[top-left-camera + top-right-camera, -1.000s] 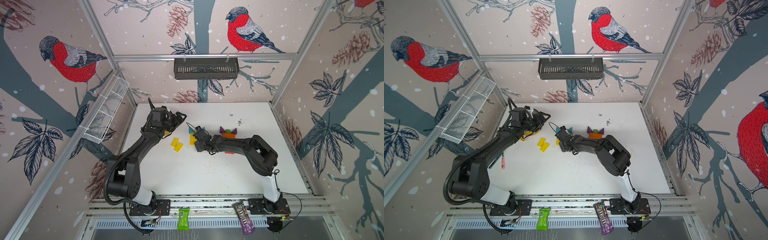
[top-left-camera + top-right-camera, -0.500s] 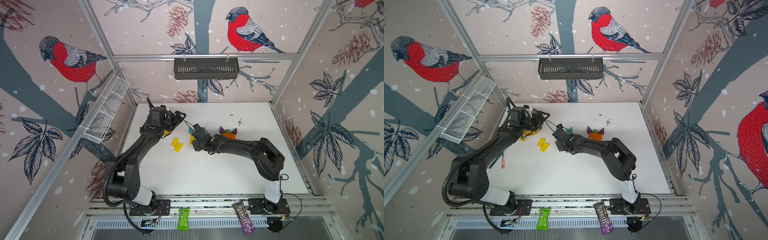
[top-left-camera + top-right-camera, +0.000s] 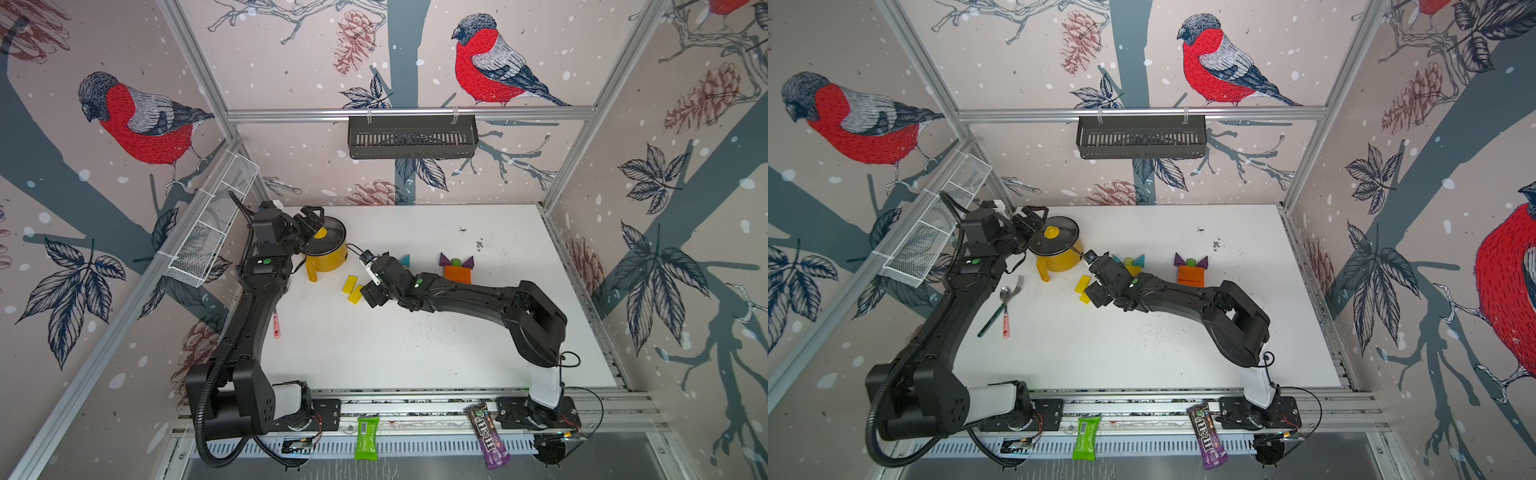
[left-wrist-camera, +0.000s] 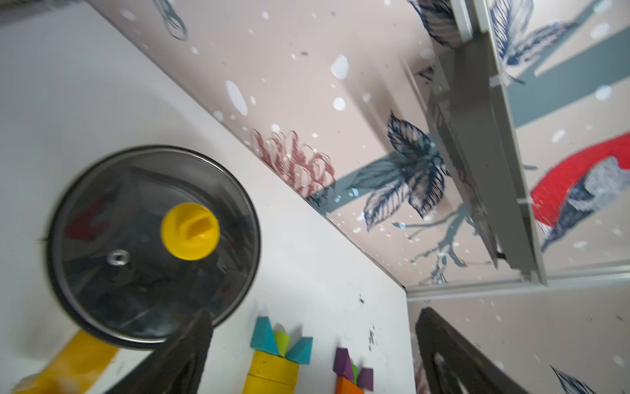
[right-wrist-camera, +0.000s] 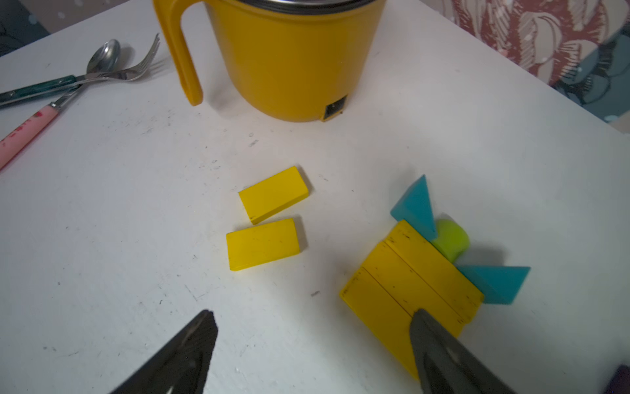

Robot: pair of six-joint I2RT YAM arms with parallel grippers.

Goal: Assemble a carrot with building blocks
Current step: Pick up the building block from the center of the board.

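**Inspector:** Your right gripper stood apart and empty, one finger at the edge of the half-built yellow carrot. A sideways sweep would have passed above it.

**Operator:** And the loose yellow bars?

**Inspector:** On the table, at its 8 o'clock. Left gripper, apart, hung over the pot lid.

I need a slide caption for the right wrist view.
Open right end effector beside a yellow-bar carrot; two loose yellow bars lie before the pot.

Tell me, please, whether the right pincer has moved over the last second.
Yes. The right pincer has shifted towards the two loose yellow rectangular bars, which lie unmoved, and away from the stacked orange blocks.
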